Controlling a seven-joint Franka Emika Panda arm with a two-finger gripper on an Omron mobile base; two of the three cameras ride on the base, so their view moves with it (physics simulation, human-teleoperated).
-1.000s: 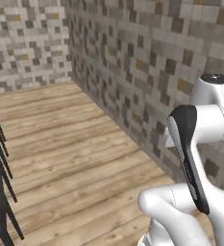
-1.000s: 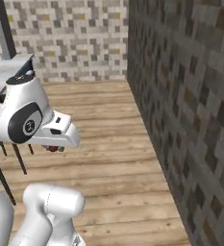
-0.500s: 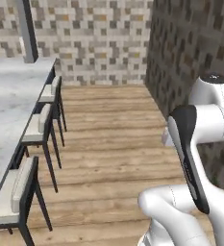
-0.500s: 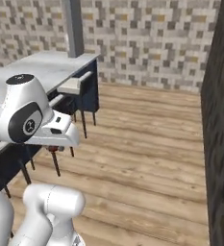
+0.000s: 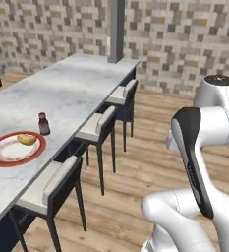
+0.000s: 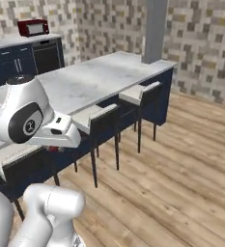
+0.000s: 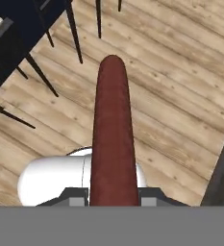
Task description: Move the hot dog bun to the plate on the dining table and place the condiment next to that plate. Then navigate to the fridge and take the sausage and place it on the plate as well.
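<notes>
I am looking into a kitchen with a mosaic stone wall and a pale wood plank floor (image 7: pixel 180 72). The two-finger gripper (image 7: pixel 112 192) is shut on the thin dark red-brown sausage (image 7: pixel 112 134), gripping it at one end so the rest is projecting forward along the hand's axis, over the floor. In the right base view the hand is sitting low beside the arm's shoulder, with a red-brown tip of the sausage showing beneath it.

Handling judgement: the sausage is light, smooth and probably somewhat slippery; gripped at one end it may pivot, so I am favouring slow motion and a low release.

Outward from the hand, white-seated dark-legged stools (image 5: pixel 99 129) are lining the long white grey-veined marble dining table (image 5: pixel 76 83). On its near end, the round orange-rimmed plate (image 5: pixel 0 160) is carrying the small golden-tan hot dog bun (image 5: pixel 26 139). The small red-capped bottle of dark sauce (image 5: pixel 43 123) is standing just beside the plate, on the far side.

The bun and condiment appear placed; the remaining step is bringing the sausage over the stools to the plate.
</notes>
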